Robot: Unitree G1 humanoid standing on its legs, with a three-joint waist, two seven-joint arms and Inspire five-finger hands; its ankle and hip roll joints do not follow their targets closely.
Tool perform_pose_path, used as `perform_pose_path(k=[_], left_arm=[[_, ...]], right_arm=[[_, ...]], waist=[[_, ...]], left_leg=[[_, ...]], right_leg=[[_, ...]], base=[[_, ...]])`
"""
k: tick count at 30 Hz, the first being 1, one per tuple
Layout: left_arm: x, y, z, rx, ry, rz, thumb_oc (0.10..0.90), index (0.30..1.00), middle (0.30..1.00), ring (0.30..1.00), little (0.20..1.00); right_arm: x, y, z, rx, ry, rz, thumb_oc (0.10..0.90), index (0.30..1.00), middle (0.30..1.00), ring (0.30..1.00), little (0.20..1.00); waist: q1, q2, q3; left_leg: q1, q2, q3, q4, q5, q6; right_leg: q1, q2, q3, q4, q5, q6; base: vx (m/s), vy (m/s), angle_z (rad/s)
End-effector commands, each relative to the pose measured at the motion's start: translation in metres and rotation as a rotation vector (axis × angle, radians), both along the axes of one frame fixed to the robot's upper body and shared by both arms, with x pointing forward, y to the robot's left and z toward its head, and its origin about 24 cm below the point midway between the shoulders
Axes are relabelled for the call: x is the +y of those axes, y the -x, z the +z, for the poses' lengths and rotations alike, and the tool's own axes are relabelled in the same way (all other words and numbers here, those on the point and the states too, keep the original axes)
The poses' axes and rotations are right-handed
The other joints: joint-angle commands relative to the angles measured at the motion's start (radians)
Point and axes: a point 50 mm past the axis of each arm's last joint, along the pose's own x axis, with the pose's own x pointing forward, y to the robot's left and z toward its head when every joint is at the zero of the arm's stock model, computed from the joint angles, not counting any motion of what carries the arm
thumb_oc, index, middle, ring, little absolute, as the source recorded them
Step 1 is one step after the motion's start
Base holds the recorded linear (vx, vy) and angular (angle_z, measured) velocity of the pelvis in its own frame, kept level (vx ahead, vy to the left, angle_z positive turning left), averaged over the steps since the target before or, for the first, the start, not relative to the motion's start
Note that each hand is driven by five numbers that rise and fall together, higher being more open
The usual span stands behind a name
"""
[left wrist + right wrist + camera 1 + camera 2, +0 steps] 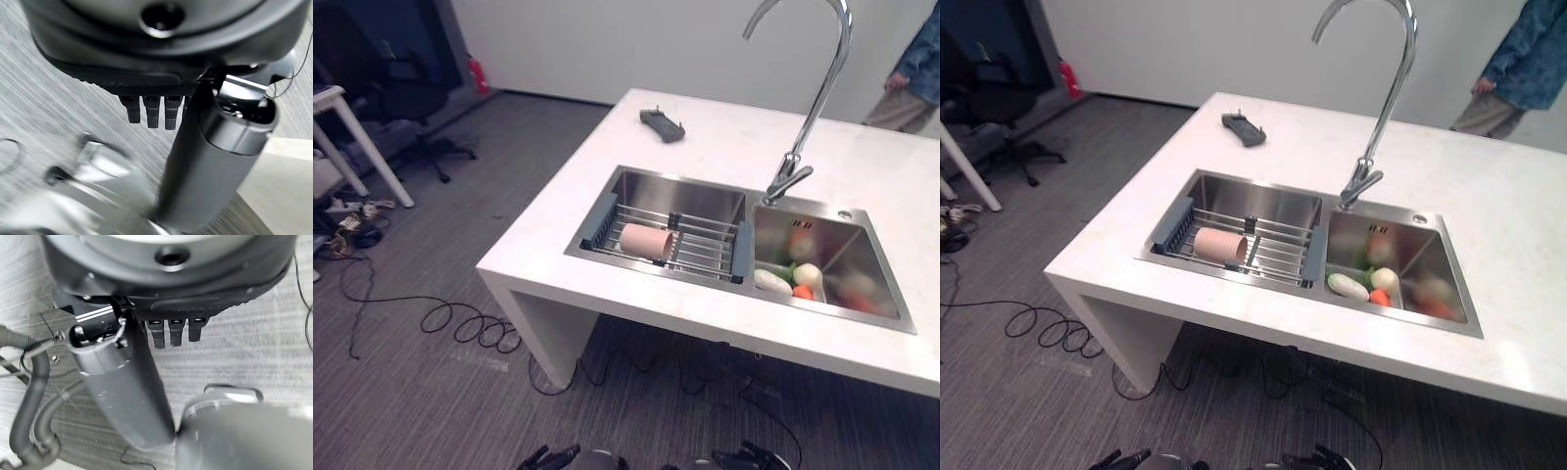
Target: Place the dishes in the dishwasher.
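A pink cup [646, 241] lies on its side on a wire rack [705, 247] that spans the left basin of a steel double sink [607, 201], set in a white counter [724, 147]. My left hand [548, 457] and right hand [756, 456] hang low at the near edge, well short of the counter and over the grey floor. The left wrist view shows the left hand [161, 54] with straight fingers [152, 112] and nothing in them. In the right wrist view, the right hand [171, 269] is likewise relaxed and empty.
The right basin holds vegetables [793, 276] under a tall curved faucet [824, 88]. A small black object [662, 123] lies on the counter's far side. A person [913, 69] stands at the far right corner. An office chair [411, 98] and a white table leg [362, 137] stand far left.
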Motion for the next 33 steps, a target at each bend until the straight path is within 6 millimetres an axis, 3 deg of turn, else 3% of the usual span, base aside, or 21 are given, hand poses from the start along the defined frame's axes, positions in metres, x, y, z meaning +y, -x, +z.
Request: perform_pose_path(k=[1, 5, 6, 7, 8, 13, 14, 17, 22, 33], left_arm=[[-0.013, -0.003, -0.003, 0.007, 0.04, 0.013, 0.8, 0.9, 0.9, 0.9, 0.9], [-0.012, -0.003, -0.003, 0.007, 0.04, 0.013, 0.8, 0.9, 0.9, 0.9, 0.9], [-0.014, -0.008, -0.002, -0.017, 0.045, -0.043, 0.8, 0.9, 0.9, 0.9, 0.9], [-0.013, -0.009, -0.002, -0.022, 0.045, -0.048, 0.8, 0.9, 0.9, 0.9, 0.9], [-0.012, -0.012, -0.001, -0.035, 0.043, -0.057, 0.8, 0.9, 0.9, 0.9, 0.9], [-0.012, -0.012, -0.001, -0.036, 0.043, -0.057, 0.8, 0.9, 0.9, 0.9, 0.9], [-0.006, -0.028, 0.004, -0.095, 0.019, -0.08, 0.8, 0.9, 0.9, 0.9, 0.9], [-0.004, -0.028, 0.004, -0.091, 0.013, -0.035, 0.8, 0.9, 0.9, 0.9, 0.9], [-0.014, -0.016, 0.0, -0.063, 0.023, -0.059, 0.8, 0.9, 0.9, 0.9, 0.9], [-0.01, -0.009, 0.0, -0.061, 0.004, 0.049, 0.8, 0.9, 0.9, 0.9, 0.9]], right_arm=[[-0.029, 0.005, 0.007, -0.002, 0.077, -0.013, 0.8, 0.9, 0.9, 0.9, 0.9], [-0.029, 0.005, 0.007, -0.002, 0.077, -0.013, 0.8, 0.9, 0.9, 0.9, 0.9], [-0.022, 0.002, 0.005, -0.031, 0.069, -0.08, 0.8, 0.9, 0.9, 0.9, 0.9], [-0.021, 0.002, 0.005, -0.033, 0.07, -0.077, 0.8, 0.9, 0.9, 0.9, 0.9], [-0.019, 0.0, 0.006, -0.039, 0.068, -0.065, 0.8, 0.9, 0.9, 0.9, 0.9], [-0.019, -0.001, 0.006, -0.039, 0.068, -0.065, 0.8, 0.9, 0.9, 0.9, 0.9], [-0.014, -0.015, 0.007, -0.074, 0.037, -0.03, 0.8, 0.9, 0.9, 0.9, 0.9], [-0.012, -0.011, 0.006, -0.062, 0.022, -0.009, 0.8, 0.9, 0.9, 0.9, 0.9], [-0.013, 0.0, 0.004, -0.036, 0.027, -0.008, 0.8, 0.9, 0.9, 0.9, 0.9], [-0.017, 0.007, 0.004, -0.017, 0.021, -0.015, 0.8, 0.9, 0.9, 0.9, 0.9]], waist=[[-0.016, 0.062, 0.045], [-0.016, 0.062, 0.045], [-0.013, 0.064, 0.0], [-0.012, 0.064, -0.002], [-0.016, 0.064, -0.002], [-0.016, 0.064, -0.002], [-0.055, 0.06, 0.037], [-0.036, 0.034, 0.025], [-0.037, 0.017, 0.003], [-0.05, 0.032, -0.011]], left_leg=[[-0.058, 0.058, -0.006, -0.006, 0.08, -0.016], [-0.058, 0.058, -0.006, -0.006, 0.08, -0.016], [-0.02, 0.047, 0.031, -0.006, 0.018, 0.002], [-0.019, 0.045, 0.032, -0.006, 0.017, 0.006], [-0.01, 0.03, 0.023, -0.006, 0.012, 0.021], [-0.01, 0.03, 0.023, -0.006, 0.012, 0.021], [0.052, 0.027, 0.0, -0.006, -0.03, 0.032], [0.056, 0.056, 0.045, -0.006, -0.032, 0.019], [0.066, 0.091, 0.064, -0.006, -0.029, -0.008], [0.089, 0.104, 0.047, -0.006, -0.037, -0.027]], right_leg=[[0.057, -0.062, 0.059, -0.017, 0.075, 0.086], [0.056, -0.062, 0.059, -0.017, 0.075, 0.086], [0.098, -0.143, -0.027, -0.017, 0.075, 0.125], [0.102, -0.143, -0.03, -0.017, 0.077, 0.125], [0.109, -0.142, -0.029, -0.017, 0.127, 0.134], [0.11, -0.142, -0.029, -0.017, 0.127, 0.134], [-0.053, -0.214, -0.02, -0.017, 0.271, 0.168], [-0.067, -0.223, -0.013, -0.017, 0.207, 0.176], [-0.053, -0.213, -0.023, -0.017, 0.167, 0.171], [-0.03, -0.196, -0.027, -0.017, 0.14, 0.151]], base=[[0.07, 0.086, 0.21], [0.1, 0.125, -0.01], [0.37, 0.464, -0.31], [0.44, 0.497, -0.25], [0.1, 0.052, -0.29], [0.05, -0.068, -0.22], [0.25, -0.43, -0.08], [0.14, -0.306, -0.27], [0.1, -0.115, 0.03], [0.04, -0.02, -0.11]])
